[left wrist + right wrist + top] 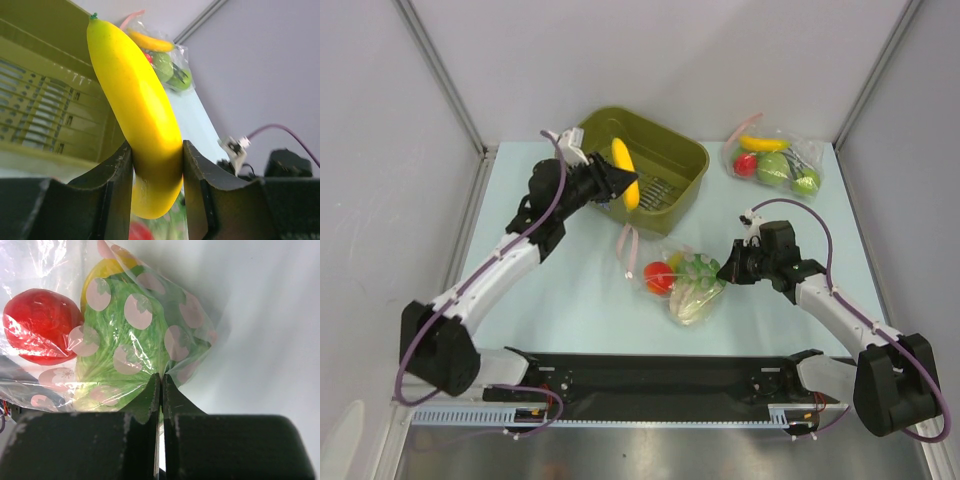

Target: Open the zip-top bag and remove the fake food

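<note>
Top external: left pincer [628,187], arm outstretched, clamps the banana [623,163] over the bin [692,152]; right pincer [722,272] pinches the zip-top bag [642,258].

The banana [135,110] is moulded in smooth yellow plastic with a soft gloss. The fingers [112,195] of the left gripper [156,147] are made of matt black plastic, faintly scuffed at the edges. The bin [685,150] is formed in olive plastic, ribbed and slotted inside, with a dull sheen. The zip-top bag [195,310] is made of thin, clear, crinkled film, glossy and printed with pale pink spots. Through it a shiny red fruit [40,325] and a finely veined green cabbage [107,355] are seen. The table [570,300] is finished smooth and matt.
</note>
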`<state>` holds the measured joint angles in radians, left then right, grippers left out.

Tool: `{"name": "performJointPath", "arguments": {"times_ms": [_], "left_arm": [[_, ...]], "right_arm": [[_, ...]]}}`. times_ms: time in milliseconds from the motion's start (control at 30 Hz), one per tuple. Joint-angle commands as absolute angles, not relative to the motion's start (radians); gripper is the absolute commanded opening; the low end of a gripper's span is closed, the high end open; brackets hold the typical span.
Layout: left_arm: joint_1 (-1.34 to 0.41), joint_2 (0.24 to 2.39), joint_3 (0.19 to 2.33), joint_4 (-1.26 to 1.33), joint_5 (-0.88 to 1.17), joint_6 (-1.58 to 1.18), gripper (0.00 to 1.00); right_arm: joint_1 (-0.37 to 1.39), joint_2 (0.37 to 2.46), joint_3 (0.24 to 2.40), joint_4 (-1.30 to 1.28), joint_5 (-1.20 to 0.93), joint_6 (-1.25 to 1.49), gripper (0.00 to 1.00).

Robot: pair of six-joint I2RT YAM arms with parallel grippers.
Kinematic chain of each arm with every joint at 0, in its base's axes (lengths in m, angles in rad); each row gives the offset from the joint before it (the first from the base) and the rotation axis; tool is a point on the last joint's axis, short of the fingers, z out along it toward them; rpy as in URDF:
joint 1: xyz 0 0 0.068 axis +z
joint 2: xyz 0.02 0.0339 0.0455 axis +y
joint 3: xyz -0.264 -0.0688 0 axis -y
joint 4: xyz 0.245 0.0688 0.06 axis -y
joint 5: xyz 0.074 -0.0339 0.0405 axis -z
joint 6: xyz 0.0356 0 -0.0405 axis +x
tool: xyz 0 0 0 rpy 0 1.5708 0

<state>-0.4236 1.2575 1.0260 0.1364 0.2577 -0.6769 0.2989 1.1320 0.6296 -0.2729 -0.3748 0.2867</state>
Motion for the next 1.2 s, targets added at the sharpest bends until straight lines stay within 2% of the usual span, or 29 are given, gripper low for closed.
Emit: {"name": "performJointPath", "arguments": {"times_ms": [0,167,233,267,300,333,367,400,433,500,667,800,867,900,967,1000,1167], "left_arm": [[-0.416,1.365,1.144,0.257,0.258,-0.618,0.26],[-0.417,1.579,1.264,0.357,0.265,-0.621,0.27],[-0.42,1.64,1.323,0.362,0.273,-0.617,0.32],[-0.422,1.69,1.344,0.332,0.279,-0.605,0.44],[-0.425,1.71,1.362,0.313,0.276,-0.594,0.44],[-0.431,1.726,1.39,0.293,0.27,-0.575,0.56],[-0.433,1.741,1.399,0.278,0.268,-0.568,0.62],[-0.436,1.756,1.402,0.264,0.271,-0.563,0.76],[-0.437,1.759,1.399,0.259,0.272,-0.555,0.85],[-0.437,1.758,1.393,0.256,0.275,-0.548,0.96],[-0.437,1.677,1.362,0.238,0.25,-0.485,0.96],[-0.437,1.545,1.312,0.196,0.21,-0.408,0.92],[-0.437,1.443,1.244,0.183,0.183,-0.37,0.86],[-0.437,1.404,1.215,0.173,0.178,-0.358,0.76],[-0.437,1.305,1.119,0.158,0.157,-0.341,0.69],[-0.437,1.272,1.082,0.153,0.155,-0.336,0.62],[-0.437,1.118,0.836,0.138,0.189,-0.345,0.55]], "right_arm": [[0.293,1.114,0.653,-0.261,-0.37,0.279,0.0],[0.295,1.106,0.66,-0.261,-0.383,0.281,0.0],[0.293,1.103,0.663,-0.265,-0.385,0.282,0.0],[0.293,1.098,0.663,-0.27,-0.384,0.282,0.0],[0.293,1.094,0.663,-0.273,-0.383,0.282,0.0],[0.293,1.091,0.661,-0.273,-0.38,0.282,0.0],[0.293,1.088,0.658,-0.275,-0.379,0.281,0.0],[0.293,1.085,0.66,-0.279,-0.377,0.281,0.0],[0.293,1.083,0.657,-0.279,-0.377,0.279,0.0],[0.293,1.081,0.653,-0.278,-0.377,0.282,0.0],[0.293,1.083,0.652,-0.275,-0.377,0.282,0.0],[0.291,1.085,0.653,-0.275,-0.374,0.279,0.0],[0.291,1.088,0.653,-0.273,-0.374,0.279,0.0],[0.29,1.089,0.653,-0.272,-0.374,0.281,0.0],[0.29,1.088,0.652,-0.267,-0.374,0.282,0.0],[0.29,1.091,0.652,-0.267,-0.376,0.279,0.0],[0.288,1.101,0.657,-0.265,-0.383,0.278,0.0]]}}
